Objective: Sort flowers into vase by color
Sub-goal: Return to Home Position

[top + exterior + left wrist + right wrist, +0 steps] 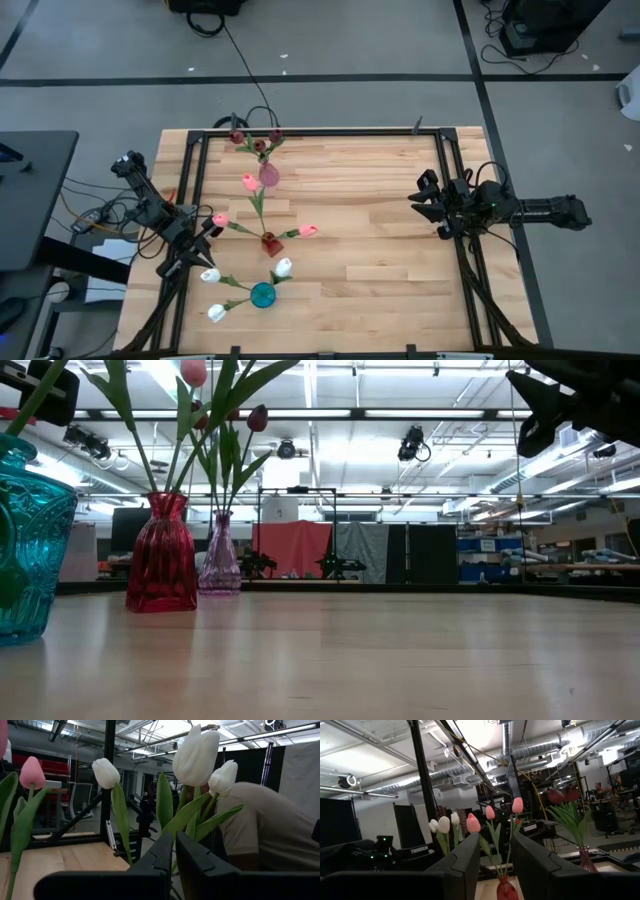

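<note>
Nine artificial tulips [250, 181] stand sorted by colour in three vases on the left half of a pale, plank-topped wooden table [380, 250]. Closest to the near edge, a teal pressed-glass vase [30, 560] with an embossed pattern holds three white tulips [197, 750], their thin green stems splaying outward rather than standing straight. Just beside them, at the left edge, the left gripper [174, 840] hangs empty, its two dark fingers drawn all but together with only a sliver of a gap. The white heads and broad leaves lie directly ahead of it, toward the table's middle, and one of the pink tulips [220, 219] leans close by on its far side. The pull-back appears to turn on that relation: this arm is by far the nearer one, and a retreat straight back toward the left edge, along the line of its own fingers, looks the surest way to clear the leaning stems. Farther in, a waisted, ribbed red glass vase [162, 555] carries the three pink tulips, fanned wide. Nearest the far edge, by the black metal frame [330, 132], a slim lilac glass vase [220, 565] holds three dark maroon tulips [258, 418]. At the right edge, well apart from every flower, the right gripper [495, 840] waits with its fingers spread and nothing between them.
</note>
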